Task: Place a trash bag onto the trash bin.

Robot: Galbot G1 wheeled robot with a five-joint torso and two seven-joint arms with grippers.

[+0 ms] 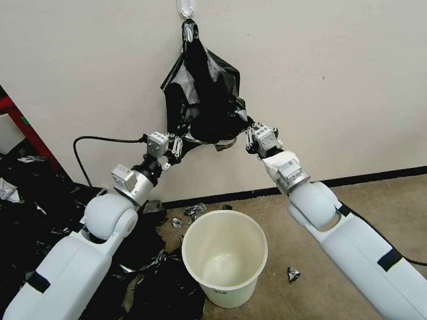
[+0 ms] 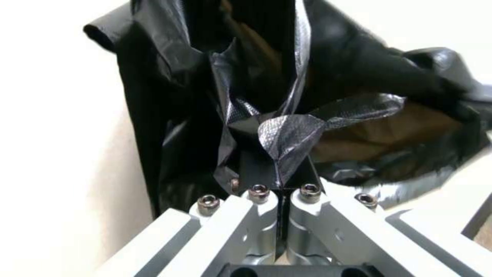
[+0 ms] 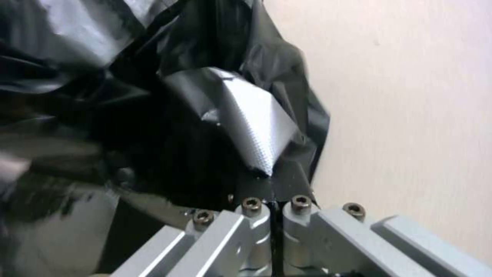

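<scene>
Both wrist views put closed jaws right at the lens, film pinched between them. From the head view, the left gripper (image 1: 175, 149) is clamped on the lower left corner of the trash bag (image 1: 205, 98), and the right gripper (image 1: 250, 137) is clamped on the lower right corner. Between them the bag's mouth edge sags; its top is caught on a white wall hook (image 1: 186, 3), so its long axis runs vertically up the wall. Directly below, open and upright on the carpet, stands the trash bin (image 1: 226, 262), about midway between the arms. Judging by this, the bag must come off the hook and travel downward.
</scene>
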